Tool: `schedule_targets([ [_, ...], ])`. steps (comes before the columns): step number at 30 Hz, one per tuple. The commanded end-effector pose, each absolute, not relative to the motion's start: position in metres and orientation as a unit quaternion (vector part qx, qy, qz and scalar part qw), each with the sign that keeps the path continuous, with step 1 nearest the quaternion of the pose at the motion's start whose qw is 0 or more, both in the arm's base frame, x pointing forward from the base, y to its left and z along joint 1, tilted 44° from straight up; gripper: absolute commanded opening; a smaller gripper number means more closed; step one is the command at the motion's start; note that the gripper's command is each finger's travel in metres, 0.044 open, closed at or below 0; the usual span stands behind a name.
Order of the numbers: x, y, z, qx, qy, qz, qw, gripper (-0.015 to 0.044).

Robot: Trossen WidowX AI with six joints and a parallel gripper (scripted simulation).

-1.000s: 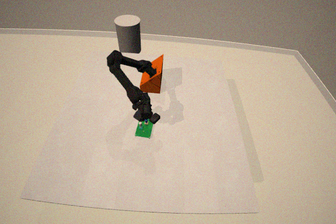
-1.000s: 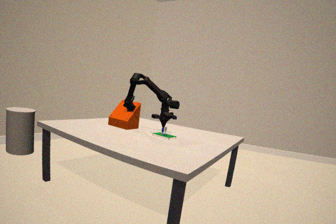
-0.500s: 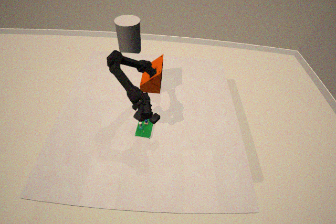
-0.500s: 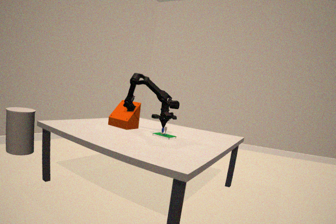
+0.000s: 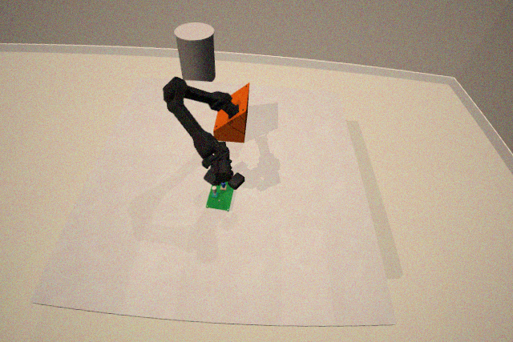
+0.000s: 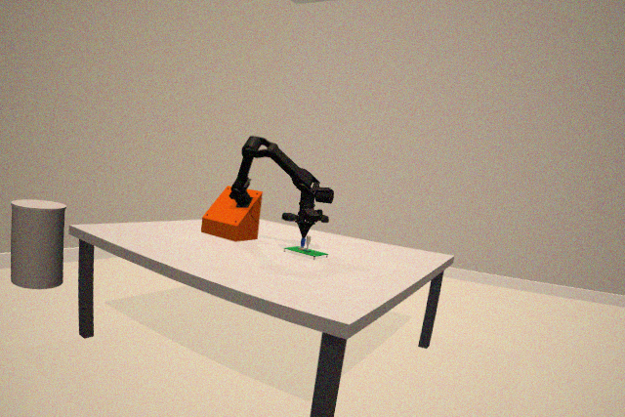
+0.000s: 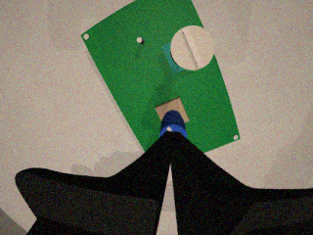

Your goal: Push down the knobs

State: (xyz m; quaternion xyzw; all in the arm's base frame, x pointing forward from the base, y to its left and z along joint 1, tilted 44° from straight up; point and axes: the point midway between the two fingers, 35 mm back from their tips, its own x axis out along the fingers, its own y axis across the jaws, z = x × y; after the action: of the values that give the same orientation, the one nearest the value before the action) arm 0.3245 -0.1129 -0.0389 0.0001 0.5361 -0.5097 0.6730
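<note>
The green circuit board [image 5: 221,202] [image 6: 313,253] [image 7: 117,73] stands on short legs on the table. A blue knob [image 5: 223,184] [image 6: 303,242] [image 7: 172,118] stands over a tan potentiometer base [image 7: 167,107]. A cream knob [image 5: 214,188] [image 6: 308,240] [image 7: 193,48] with a line across its top stands over a teal potentiometer base [image 7: 171,63]. My gripper [image 6: 304,236] [image 7: 171,137] is shut and empty, pointing down, with its tips at the top of the blue knob and partly hiding it. Whether the tips touch it, and how far either knob sits above its base, I cannot tell.
The orange wedge-shaped mount [image 5: 232,129] [image 6: 219,226] carries the arm's base on the table [image 5: 289,247] [image 6: 201,261]. A small white-topped post [image 7: 139,40] stands on the board beside the cream knob. A grey cylinder [image 5: 197,57] [image 6: 37,245] stands on the floor beyond the table.
</note>
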Motion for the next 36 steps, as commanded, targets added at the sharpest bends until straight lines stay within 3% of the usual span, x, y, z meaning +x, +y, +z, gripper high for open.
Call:
schedule_targets([
  [1,0.324,-0.126,-0.048,0.009,0.533,-0.522,0.666,0.0],
  [29,0.328,-0.1,-0.021,0.01,0.533,-0.521,0.666,0.0],
  [36,0.325,-0.103,-0.025,0.004,0.537,-0.522,0.663,0.0184],
])
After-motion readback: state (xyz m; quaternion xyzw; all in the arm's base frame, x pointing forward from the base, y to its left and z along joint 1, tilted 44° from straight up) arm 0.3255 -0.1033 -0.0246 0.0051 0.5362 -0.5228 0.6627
